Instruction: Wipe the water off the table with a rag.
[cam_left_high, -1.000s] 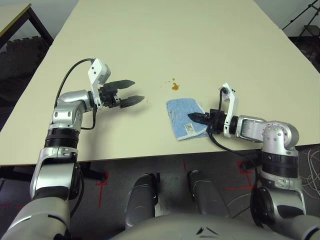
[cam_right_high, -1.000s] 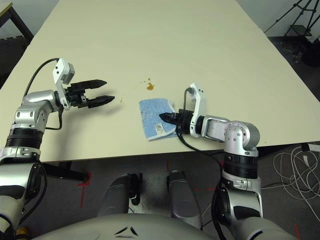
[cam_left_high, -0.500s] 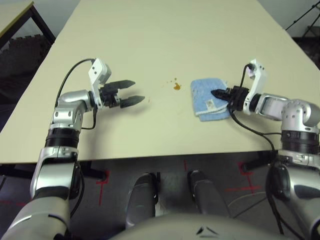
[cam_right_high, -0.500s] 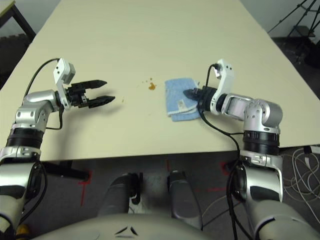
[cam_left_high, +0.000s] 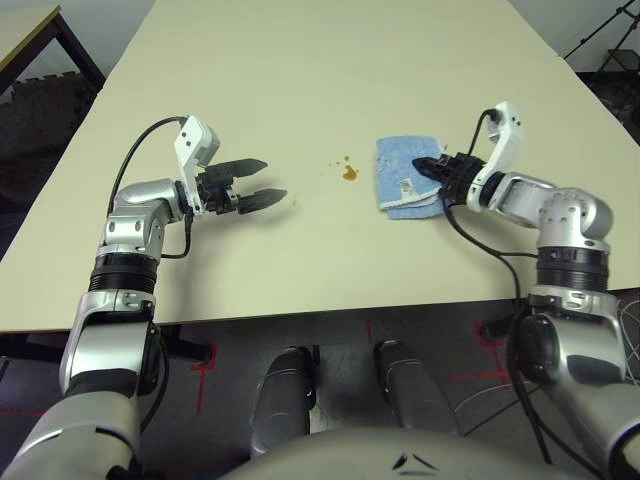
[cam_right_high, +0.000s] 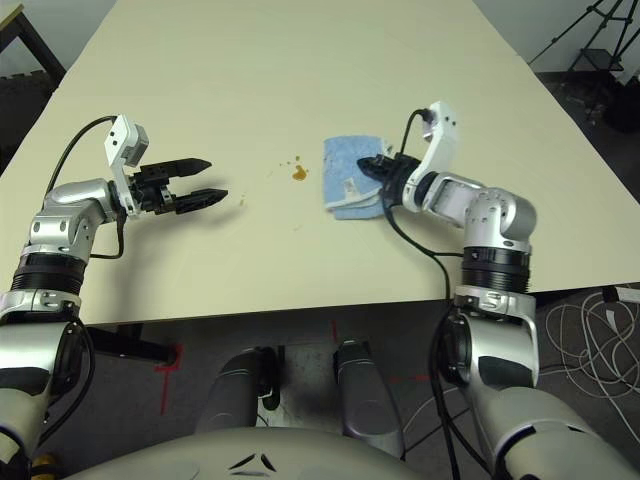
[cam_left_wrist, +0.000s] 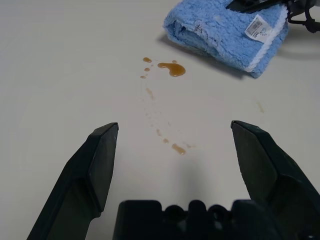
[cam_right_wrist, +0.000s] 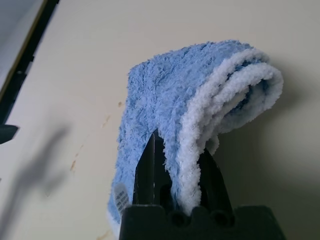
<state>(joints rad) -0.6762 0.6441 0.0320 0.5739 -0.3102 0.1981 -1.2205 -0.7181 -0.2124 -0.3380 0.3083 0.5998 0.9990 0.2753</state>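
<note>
Your right gripper (cam_left_high: 432, 168) pinches the rag (cam_left_high: 404, 176) just right of the water (cam_left_high: 349, 173) (mid-table (cam_left_high: 300, 60), edges well apart); it sat nearer you before. Left gripper (cam_left_high: 262, 181) spread.

Fluffy terry-cloth rag (cam_left_high: 406, 176) lies on the smooth, matt table (cam_left_high: 330, 60).

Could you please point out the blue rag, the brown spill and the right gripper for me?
light blue terry rag (cam_left_high: 398, 165), left eye view, bare top face.
amber-brown water blotch (cam_left_wrist: 171, 68), left wrist view, largest puddle.
right gripper (cam_left_high: 428, 167), left eye view, black fingertips.
</note>
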